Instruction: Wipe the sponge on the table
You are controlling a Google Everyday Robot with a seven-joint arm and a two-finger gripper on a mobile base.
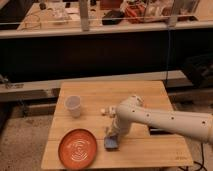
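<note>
The small blue sponge (112, 144) lies flat on the light wooden table (150, 95), near the front edge and just right of the orange plate. My white arm reaches in from the right. Its gripper (113, 135) points down onto the top of the sponge and is shut on it, pressing it to the wood. The arm hides the gripper's upper part.
An orange plate (78, 148) sits at the table's front left. A white cup (73, 105) stands behind it, and a small white object (104, 111) lies near the middle. A dark bar (156, 131) peeks out behind my arm. A cluttered workbench (115, 20) runs along the back.
</note>
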